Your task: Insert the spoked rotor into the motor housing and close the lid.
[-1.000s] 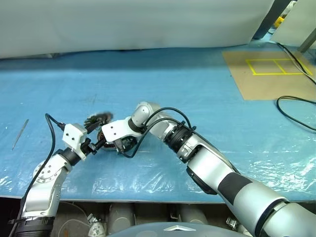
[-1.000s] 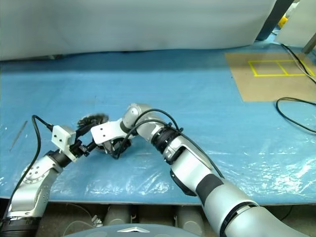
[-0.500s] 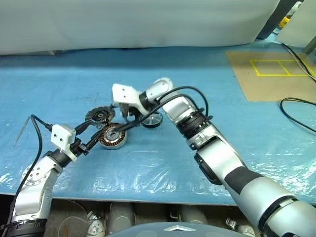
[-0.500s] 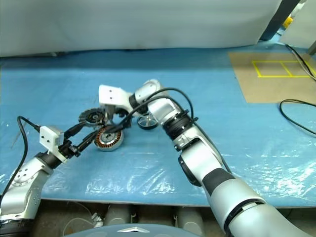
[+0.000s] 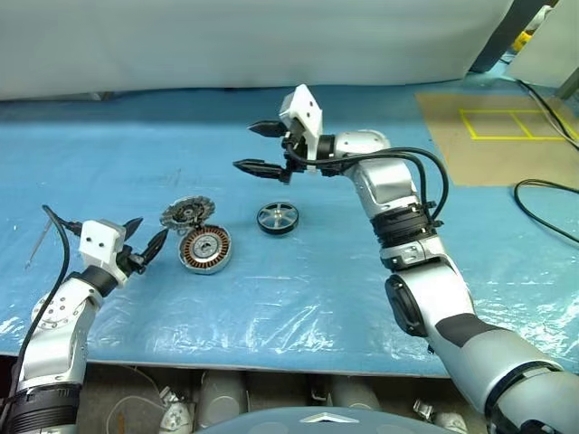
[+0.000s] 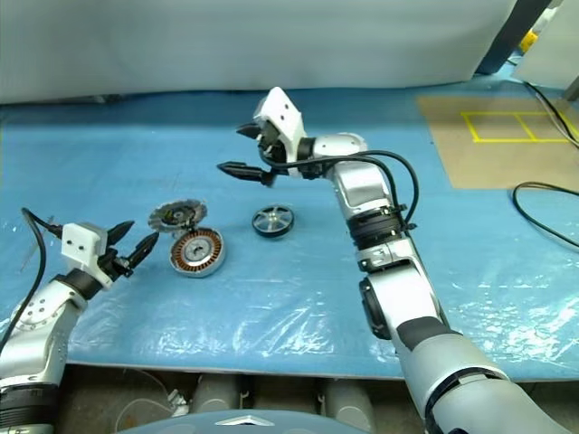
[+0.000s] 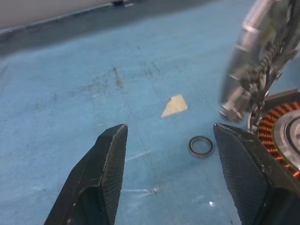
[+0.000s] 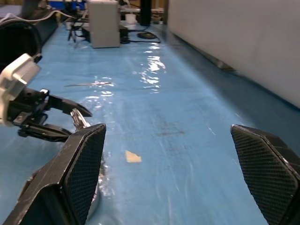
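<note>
1. The left pincer (image 5: 145, 237) hangs low over the blue counter (image 5: 362, 271) at its left end, fingers partly spread with nothing between them.
2. In the left wrist view a small dark ring (image 7: 200, 146) lies flat on the counter just ahead of the gap between the two fingers (image 7: 108, 159), nearer one of them, and touches neither.
3. A pale scrap (image 7: 174, 105) lies on the counter a little past that ring.
4. The lid (image 5: 187, 213) sits just right of the left pincer and slightly beyond it, tilted, with its near edge resting on the housing.
5. The housing (image 5: 204, 249) lies flat on the counter just right of the left pincer's tips, copper windings facing up, apart from the fingers.
6. The rotor (image 5: 277, 218) lies flat on the counter right of the housing, clear of it, and below the right pincer.
7. The right pincer (image 5: 255, 146) is held well above the counter, pointing toward the robot's left, jaws spread wide and empty.
8. The rotor lies nearer the camera than the right pincer's tips and touches neither of them.
9. A tan sheet (image 5: 498, 136) with yellow lines lies far right of both pincers, with a black cable (image 5: 543, 194) looping beside it.
</note>
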Robot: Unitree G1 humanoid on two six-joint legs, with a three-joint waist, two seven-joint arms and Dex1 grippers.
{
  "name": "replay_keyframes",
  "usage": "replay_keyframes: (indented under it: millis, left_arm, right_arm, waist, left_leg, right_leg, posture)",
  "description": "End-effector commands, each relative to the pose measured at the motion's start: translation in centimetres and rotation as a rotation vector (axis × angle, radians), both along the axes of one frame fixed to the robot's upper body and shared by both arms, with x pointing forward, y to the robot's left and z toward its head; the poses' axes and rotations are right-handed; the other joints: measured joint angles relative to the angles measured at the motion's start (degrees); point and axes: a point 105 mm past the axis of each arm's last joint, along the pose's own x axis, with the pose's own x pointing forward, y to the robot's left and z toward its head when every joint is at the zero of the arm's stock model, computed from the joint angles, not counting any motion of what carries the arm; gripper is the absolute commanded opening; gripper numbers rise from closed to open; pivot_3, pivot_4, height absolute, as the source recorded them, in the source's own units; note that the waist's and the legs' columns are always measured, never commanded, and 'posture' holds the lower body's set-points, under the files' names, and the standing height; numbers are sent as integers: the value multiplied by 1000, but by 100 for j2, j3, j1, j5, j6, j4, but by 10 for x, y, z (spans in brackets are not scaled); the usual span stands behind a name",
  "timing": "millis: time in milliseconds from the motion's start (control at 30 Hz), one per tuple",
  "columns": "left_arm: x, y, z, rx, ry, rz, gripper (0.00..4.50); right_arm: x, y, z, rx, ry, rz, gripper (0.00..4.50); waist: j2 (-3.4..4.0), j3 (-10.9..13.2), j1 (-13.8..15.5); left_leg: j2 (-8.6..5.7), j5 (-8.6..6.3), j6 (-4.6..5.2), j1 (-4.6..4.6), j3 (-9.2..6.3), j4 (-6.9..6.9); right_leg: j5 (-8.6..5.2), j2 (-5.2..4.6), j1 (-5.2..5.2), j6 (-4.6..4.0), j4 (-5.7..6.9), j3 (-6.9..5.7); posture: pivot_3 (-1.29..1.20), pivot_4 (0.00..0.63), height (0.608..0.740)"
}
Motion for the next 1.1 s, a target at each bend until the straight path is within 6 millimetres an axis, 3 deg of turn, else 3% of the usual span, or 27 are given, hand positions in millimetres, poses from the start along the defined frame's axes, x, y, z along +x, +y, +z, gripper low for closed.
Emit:
replay_keyframes:
  millis: [33,367,533,833,933,1100]
  left_arm:
    - [6,1,-2,60,9,-25,3044]
    - [29,-13,-15,-5,71,-80,3044]
    - [36,-18,-26,-15,136,-92,3044]
    - [42,-28,-44,-27,233,-119,3044]
    - [40,-27,-54,-28,285,-108,2541]
    - [37,-22,-56,-47,302,-90,926]
  right_arm:
    - [-4,-14,13,42,-33,-30,4453]
    - [-15,-43,-10,59,81,-121,4453]
    - [-28,-47,-21,61,138,-122,4453]
    - [-32,-44,-25,67,152,-138,4453]
    - [-31,-43,-24,66,146,-141,4500]
    - [-29,-42,-20,76,128,-146,4500]
  waist:
    - [-2,0,10]
    - [-5,0,14]
    - [-5,0,31]
    - [-2,-1,62]
    - [0,-2,126]
    - [4,-5,138]
  left_leg:
    - [0,0,0,0,0,0]
    - [-2,0,0,0,-3,0]
    - [-5,0,-1,0,-3,0]
    - [-12,1,-1,13,-5,2]
    - [-13,1,-1,17,-6,4]
    - [-13,1,-1,25,-6,4]
  right_leg:
    - [0,0,0,1,0,0]
    - [13,0,1,21,1,0]
    - [14,-2,3,23,-1,0]
    - [2,-9,17,4,-1,1]
    - [2,-10,20,5,-1,2]
    - [1,-10,26,6,-1,4]
  posture:
    - [0,150,740]
    - [0,150,740]
    - [0,150,740]
    - [0,150,740]
    - [0,150,740]
    - [0,150,740]
